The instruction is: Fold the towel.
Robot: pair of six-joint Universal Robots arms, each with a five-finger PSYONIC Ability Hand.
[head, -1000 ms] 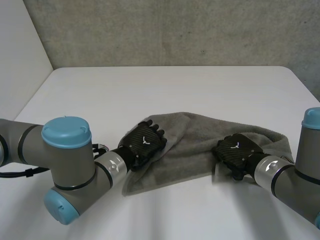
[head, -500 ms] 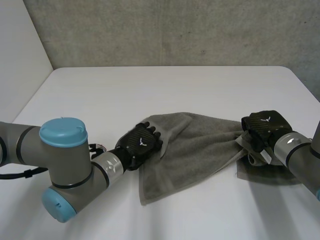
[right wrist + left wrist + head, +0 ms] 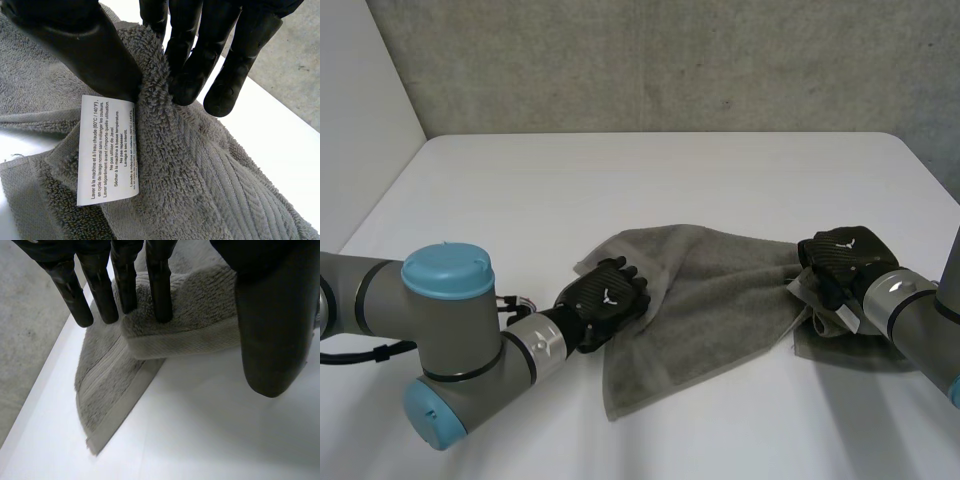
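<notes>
Two arms sit nearest the camera: left arm point(image 3: 450, 340) low at near-left of the white table point(image 3: 650, 170), right arm point(image 3: 920, 320) at near-right. Both hands are on the grey towel point(image 3: 720, 290). It lies rumpled from the table's middle to its right side, closer to the front edge than the back. One towel corner points toward the near edge, just right of the left forearm.

Left hand point(image 3: 605, 300) is on the towel's left edge. Left wrist view:
- Fingers point(image 3: 160, 290) are straight, tips down on a doubled-over fold of the hemmed edge.
- Thumb point(image 3: 272, 335) is spread wide of the fingers, so the fold is not pinched between them.
- Past the fingertips a lower layer lies flat on the table, its banded hem ending in a corner.

Right hand point(image 3: 842, 262) is on the towel's right end, where the cloth is bunched and raised. Right wrist view:
- The right hand's thumb point(image 3: 85, 45) and fingers point(image 3: 192, 75) clamp a raised ridge of terry.
- White care label point(image 3: 106, 150) hangs just under that thumb, print showing, flat against the cloth.

Between the hands the towel spreads as a loose creased sheet.

Far side: bare table to its back edge, then a grey concrete wall point(image 3: 670, 60).
</notes>
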